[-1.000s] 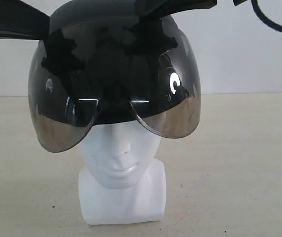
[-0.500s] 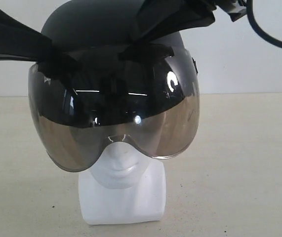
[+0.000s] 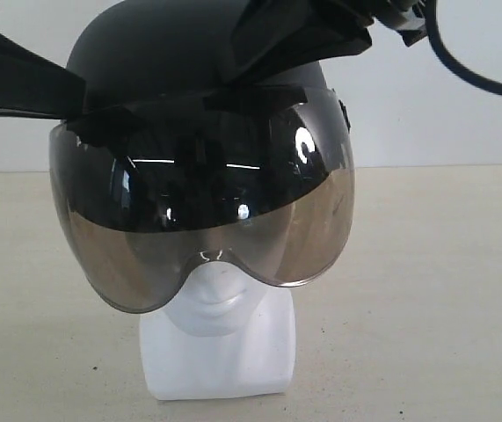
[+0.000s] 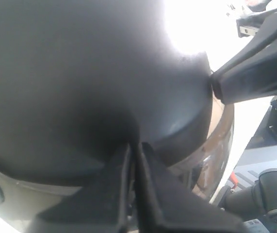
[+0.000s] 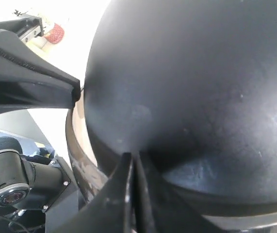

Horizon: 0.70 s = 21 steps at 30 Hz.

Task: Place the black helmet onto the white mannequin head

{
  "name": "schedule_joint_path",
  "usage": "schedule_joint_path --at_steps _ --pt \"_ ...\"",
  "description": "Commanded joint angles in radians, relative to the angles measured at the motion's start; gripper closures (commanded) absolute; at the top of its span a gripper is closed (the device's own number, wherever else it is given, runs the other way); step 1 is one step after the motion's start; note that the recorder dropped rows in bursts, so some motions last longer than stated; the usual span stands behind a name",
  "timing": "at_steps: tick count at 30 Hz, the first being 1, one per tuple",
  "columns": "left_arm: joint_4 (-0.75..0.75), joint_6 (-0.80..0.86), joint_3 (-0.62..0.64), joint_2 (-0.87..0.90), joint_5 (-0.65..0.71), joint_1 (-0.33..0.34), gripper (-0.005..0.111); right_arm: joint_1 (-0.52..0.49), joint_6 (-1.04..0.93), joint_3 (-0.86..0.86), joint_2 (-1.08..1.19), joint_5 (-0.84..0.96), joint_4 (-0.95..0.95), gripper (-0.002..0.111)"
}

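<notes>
The matte-black round helmet sits on the glossy white bald mannequin head, covering its crown. The smoky tinted curved visor hangs in front of the upper face, down to about the nose. Below the visor's lower edge the mouth, chin and blocky neck base stay in plain sight. The mannequin head stands upright on the pale beige desk, facing the exterior camera.

The left gripper meets the helmet to the left of the head and above it, at the line where the shell joins the top of the visor. In the left wrist view its fingers are drawn together to a thin slit, tips pressed at the helmet's brim, clamping it. The right gripper comes in from above the head and to the right, at the same seam. Its fingers are likewise nearly together and pinched on the brim. Each wrist view shows the other gripper's tip touching the shell on the far side. A black cable curves through the air above and right of the head
</notes>
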Motion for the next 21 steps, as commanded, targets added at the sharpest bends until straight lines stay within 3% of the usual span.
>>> schedule_joint_path --at_steps 1,21 --pt "0.012 0.005 0.006 -0.007 0.033 -0.004 0.102 -0.001 0.021 0.017 0.002 0.052 -0.104 0.108" --pt "0.027 0.005 0.008 -0.009 0.071 -0.004 0.102 -0.001 0.056 0.017 -0.009 0.097 -0.177 0.108"
